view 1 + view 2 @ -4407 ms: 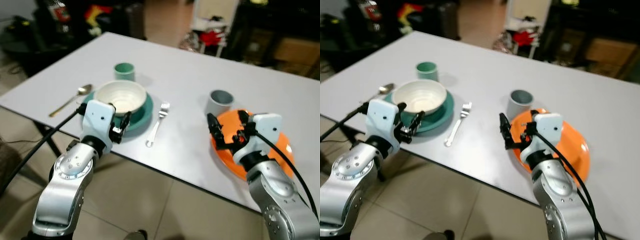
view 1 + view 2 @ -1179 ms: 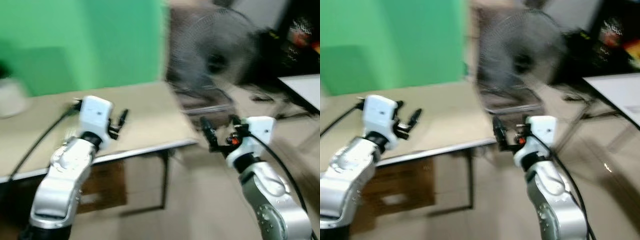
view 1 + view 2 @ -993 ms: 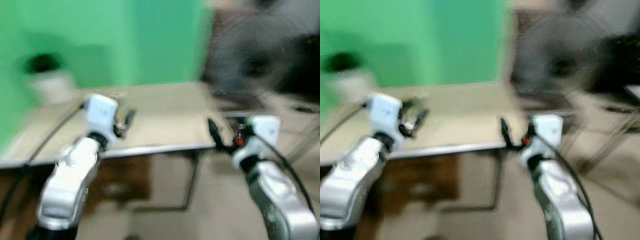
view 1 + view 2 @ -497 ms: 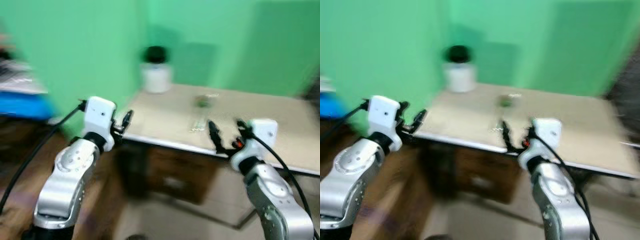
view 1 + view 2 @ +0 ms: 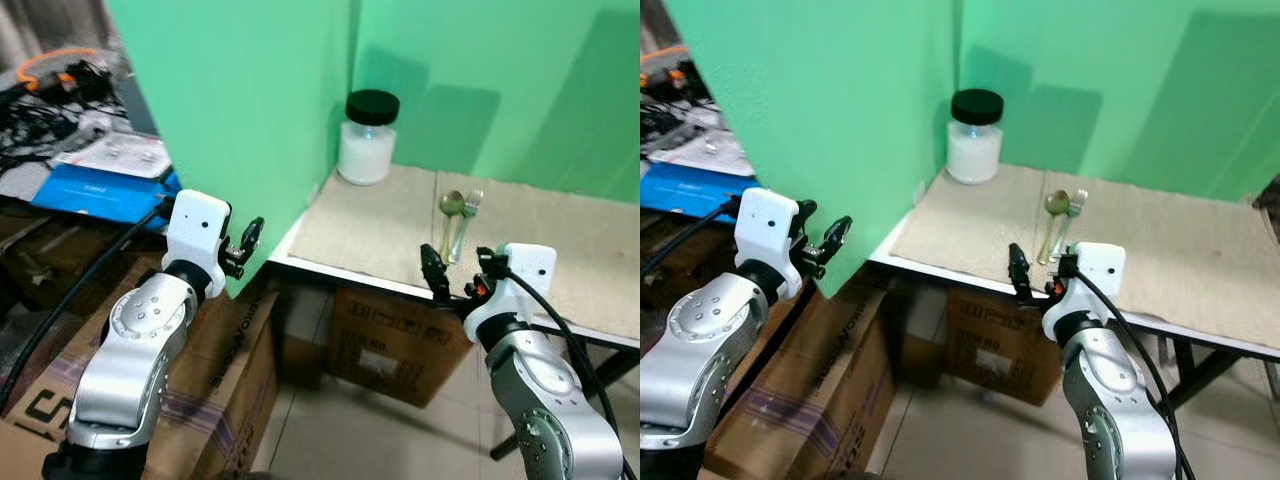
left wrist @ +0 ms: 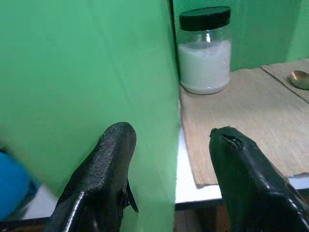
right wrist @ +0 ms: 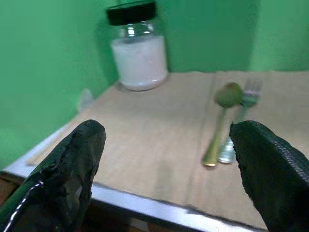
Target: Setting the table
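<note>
Now, cutlery: one spoon (image 5: 451,222) and one fork (image 5: 468,214), side by side mid-table (image 5: 600,262).
Jar (image 5: 366,138): one, back left corner (white contents).
My left gripper (image 5: 243,244): fingers apart, empty, off the table's left edge.
My right gripper (image 5: 456,282): spread, empty, at the front edge.
Box (image 5: 395,340) lettering: unreadable.

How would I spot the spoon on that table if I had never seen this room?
Find the table with the beige mat, standing against the green wall. Well to the right of the black-lidded jar of white powder, two utensils lie side by side. The spoon is the left, gold-coloured one with a rounded bowl; its silver neighbour, the fork, has prongs.
</note>
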